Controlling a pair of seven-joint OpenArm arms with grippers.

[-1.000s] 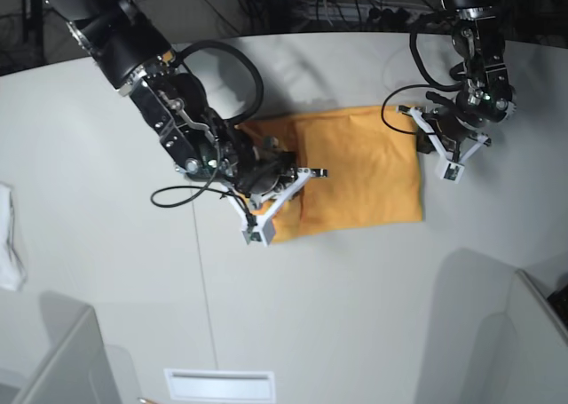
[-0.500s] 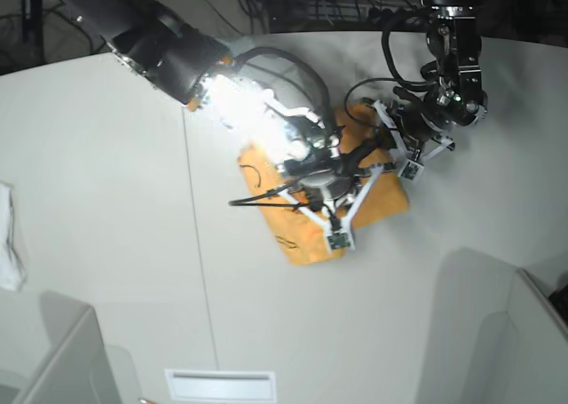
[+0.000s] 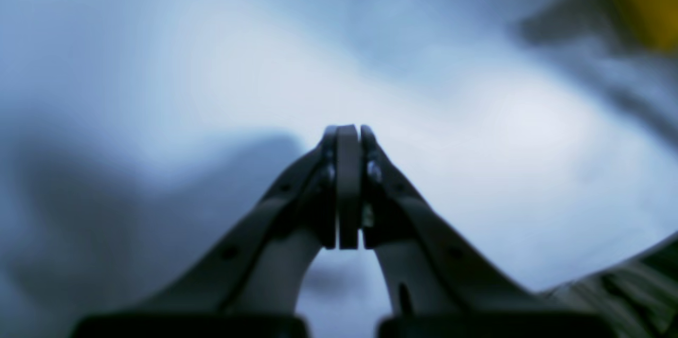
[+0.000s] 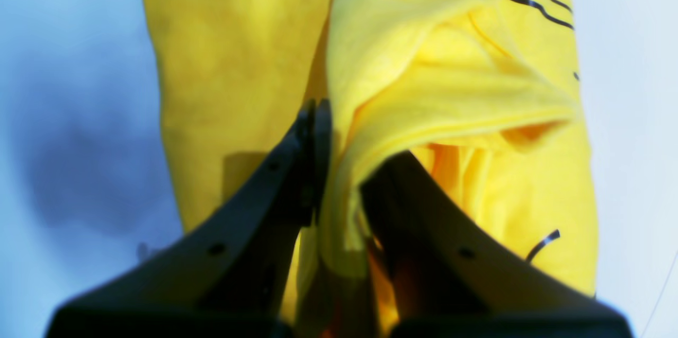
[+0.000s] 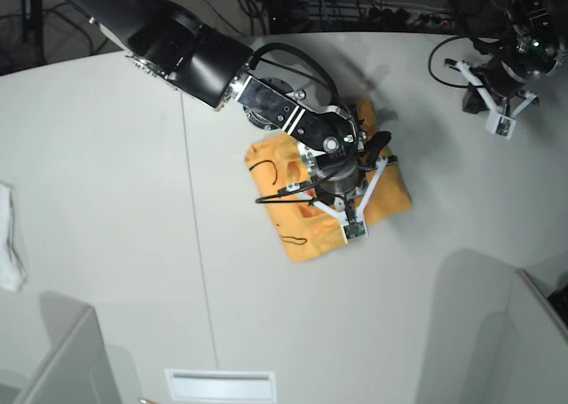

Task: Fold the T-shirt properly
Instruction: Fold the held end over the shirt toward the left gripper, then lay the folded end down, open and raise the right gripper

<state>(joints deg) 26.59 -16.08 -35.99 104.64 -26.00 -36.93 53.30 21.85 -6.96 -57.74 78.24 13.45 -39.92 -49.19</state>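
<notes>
Clearly the right claw (image 4: 339,168) is clamped on a bunched edge of the light-orange cotton T-shirt (image 5: 306,231), lifting that layer over the middle of the garment, where black cursive lettering (image 4: 537,1) shows. The shirt lies on the white bench (image 5: 106,200) as a compact rectangle, so I judge that the folding is well advanced; this carried fold must be laid flat and released. The left claw (image 3: 347,189) is pressed together, holding nothing, well apart from the shirt near the bench edge.
</notes>
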